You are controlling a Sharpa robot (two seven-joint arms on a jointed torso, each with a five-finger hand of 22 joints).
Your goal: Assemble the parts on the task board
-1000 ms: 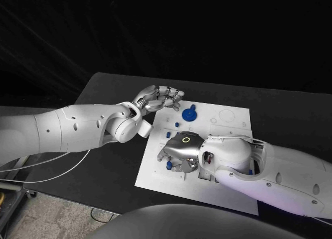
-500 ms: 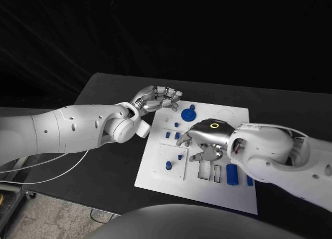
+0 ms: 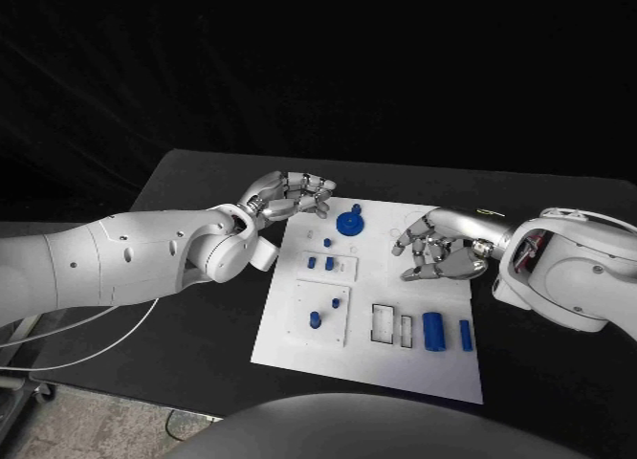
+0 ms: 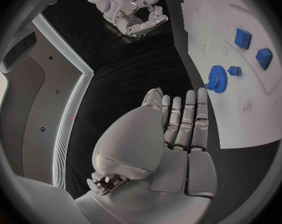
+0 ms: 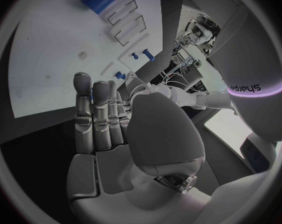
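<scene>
The white task board [image 3: 378, 359] lies mid-table. A blue gear [image 3: 350, 226] sits near its far edge, two small blue blocks [image 3: 320, 261] lie below it, and two blue pegs [image 3: 324, 313] stand in the left panel. Long blue bars [image 3: 431, 330] lie by the slots at the board's right. My left hand [image 3: 291, 196] hovers off the board's far left corner, fingers loosely curled, holding nothing. My right hand [image 3: 443, 249] hangs over the board's right side, fingers apart and empty. The left wrist view shows the left hand [image 4: 178, 134] beside the gear [image 4: 217, 78].
The black table [image 3: 194, 182] surrounds the board, with bare room on the left and behind. My bulky right forearm [image 3: 574, 273] lies over the table to the board's right. Empty rectangular slots [image 3: 384, 323] sit near the board's middle.
My right hand has lifted off the board's lower left panel and swung to the board's right side, uncovering the pegs, slots and bars. The left hand has hardly moved.
</scene>
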